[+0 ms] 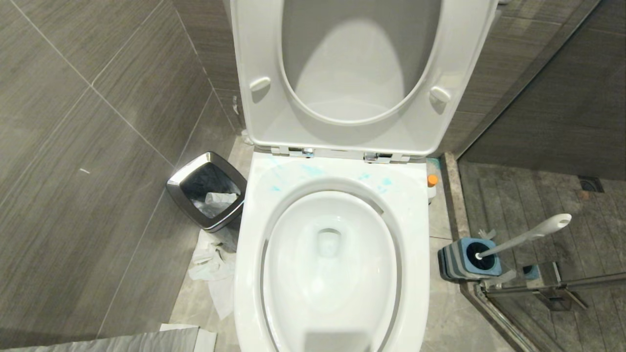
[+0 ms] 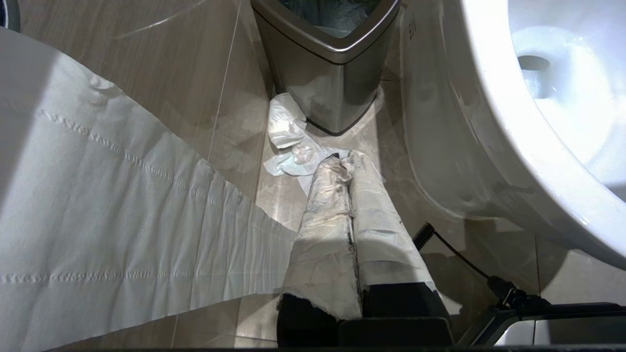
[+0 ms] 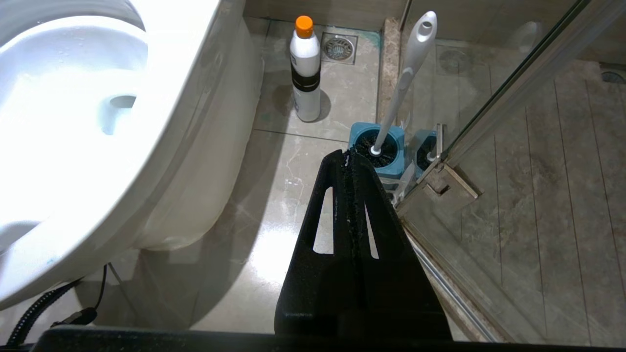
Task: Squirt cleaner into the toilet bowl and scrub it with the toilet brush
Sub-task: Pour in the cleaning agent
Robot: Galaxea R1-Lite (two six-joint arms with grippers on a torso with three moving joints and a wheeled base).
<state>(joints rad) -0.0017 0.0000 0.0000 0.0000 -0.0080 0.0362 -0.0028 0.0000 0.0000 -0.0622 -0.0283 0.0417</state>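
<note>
Presently my right gripper (image 3: pixel 348 155) hangs with fingers pressed together, empty, above the floor beside the toilet bowl (image 3: pixel 161 146). Only its wrist view shows the cleaner (image 3: pixel 305 68) whole, upright near the toilet brush (image 3: pixel 406 78) in its holder (image 3: pixel 376 146). My left gripper (image 2: pixel 345 164), paper-wrapped, fingers together, points toward the waste bin (image 2: pixel 332 73). Head view alone shows blue smears (image 1: pixel 313 171) on the rim.
</note>
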